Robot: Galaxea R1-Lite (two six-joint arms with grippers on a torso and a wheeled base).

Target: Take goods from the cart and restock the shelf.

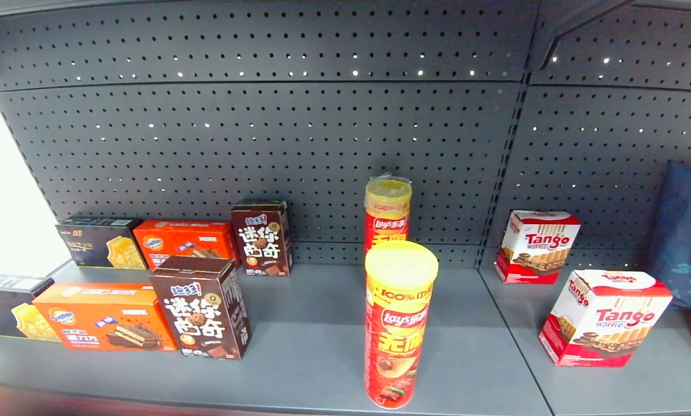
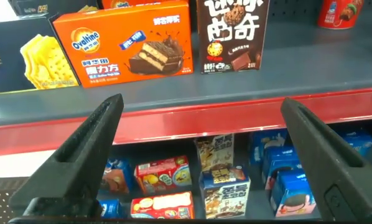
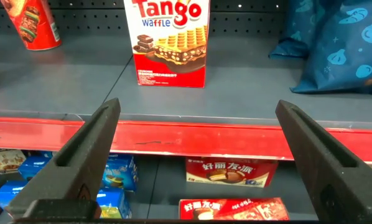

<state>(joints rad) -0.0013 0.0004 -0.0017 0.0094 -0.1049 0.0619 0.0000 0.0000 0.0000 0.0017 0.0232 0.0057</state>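
Left gripper (image 2: pixel 201 102) is held spread and empty before the shelf's (image 1: pixel 311 346) front edge. Orange box (image 1: pixel 106 316) and brown box (image 1: pixel 204 315) are stood near its front-left corner, chip can (image 1: pixel 399 323) at mid-front edge, waffle box (image 1: pixel 605 318) front-right. Right gripper (image 3: pixel 198 104) is held spread, empty.

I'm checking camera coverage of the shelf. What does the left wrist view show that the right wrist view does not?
Only the left wrist view: the orange box, the brown cookie box and the open left gripper. Only the right wrist view: the waffle box, the blue bags and the open right gripper. Both: the red shelf edge and a red chip can.
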